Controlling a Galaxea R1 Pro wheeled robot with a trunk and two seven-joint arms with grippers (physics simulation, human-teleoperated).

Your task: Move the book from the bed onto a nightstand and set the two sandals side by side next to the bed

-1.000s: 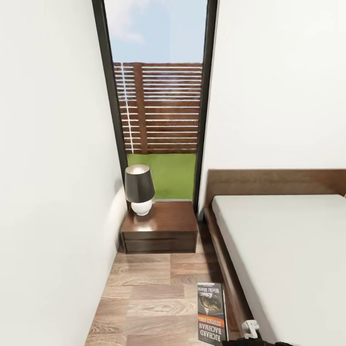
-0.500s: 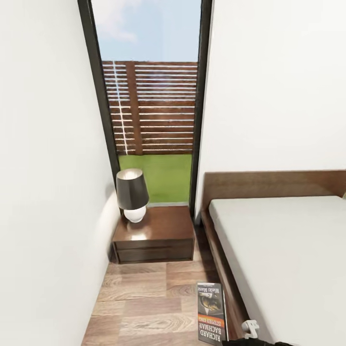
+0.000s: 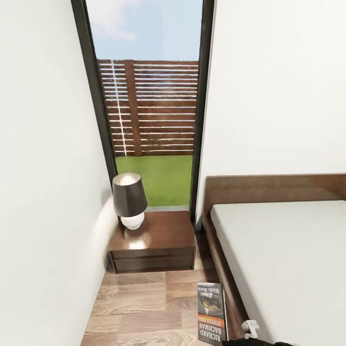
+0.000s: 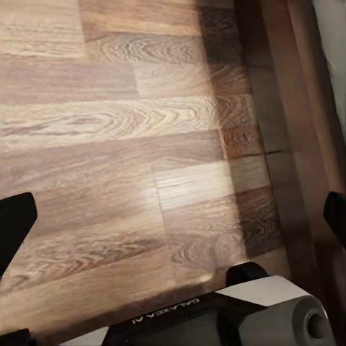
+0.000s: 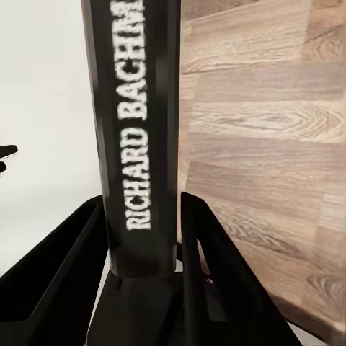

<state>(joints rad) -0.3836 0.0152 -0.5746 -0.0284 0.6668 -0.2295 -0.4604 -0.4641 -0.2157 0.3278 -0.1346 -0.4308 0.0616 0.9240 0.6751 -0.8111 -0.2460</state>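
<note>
The book [image 3: 211,313], dark-covered with an orange band and white lettering, hangs over the plank floor beside the bed [image 3: 283,259]. My right gripper [image 5: 142,209] is shut on it, with its spine [image 5: 137,108] standing between the two black fingers. The nightstand [image 3: 158,240], dark glossy brown, stands ahead in the corner between the left wall and the bed's headboard. My left gripper [image 4: 173,216] is open over bare floor, its fingertips far apart. The sandals are out of view.
A black-shaded lamp [image 3: 129,199] on a white base takes up the nightstand's left rear; the top's right half is bare. A white wall [image 3: 43,192] closes the left side. A tall dark-framed window [image 3: 149,110] rises behind. The bed's wooden frame [image 4: 303,108] borders the narrow floor strip.
The whole head view has shifted: nightstand and lamp now sit lower and further left in the picture. The book stays at the same spot, still held.
</note>
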